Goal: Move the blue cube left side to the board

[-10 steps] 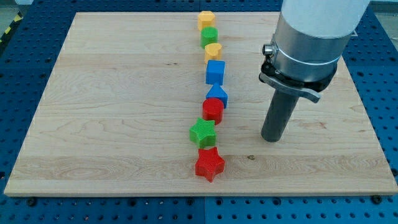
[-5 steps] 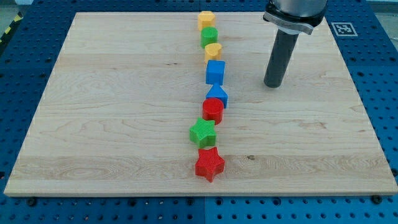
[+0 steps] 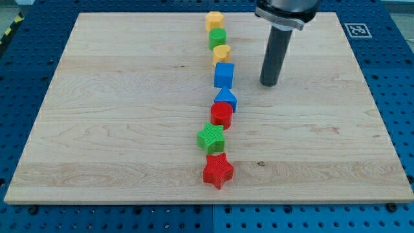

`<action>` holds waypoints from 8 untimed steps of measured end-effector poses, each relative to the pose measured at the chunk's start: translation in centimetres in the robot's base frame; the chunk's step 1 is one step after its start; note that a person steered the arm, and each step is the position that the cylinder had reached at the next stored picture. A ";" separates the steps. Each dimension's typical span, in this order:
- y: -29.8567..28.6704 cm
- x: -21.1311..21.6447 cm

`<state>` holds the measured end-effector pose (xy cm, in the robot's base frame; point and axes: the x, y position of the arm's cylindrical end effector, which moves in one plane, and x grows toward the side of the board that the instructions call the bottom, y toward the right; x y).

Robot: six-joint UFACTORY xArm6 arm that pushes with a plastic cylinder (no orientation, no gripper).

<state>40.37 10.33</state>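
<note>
Moving w/ my tip [image 3: 269,84] near blue cube [image 3: 224,75], on view's right; no claw visible.

On my pale wood-grain counter [image 3: 116,123] I see a blue cube [image 3: 224,75], a red star [image 3: 218,170], a green star [image 3: 211,137] and a red cylinder [image 3: 221,114]. My tip [image 3: 268,83] is dark grey. The surrounding base [image 3: 396,77] is blue with rows of holes.

You can read no words, numbers or brand names anywhere. The only sign is a black-and-white square marker [image 3: 358,30], like a coded tag, lying on the blue surface just beside the board [image 3: 129,129] at the view's top right; its pattern cannot be read.
</note>
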 end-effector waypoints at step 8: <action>-6.4 -2.9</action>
<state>37.48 3.88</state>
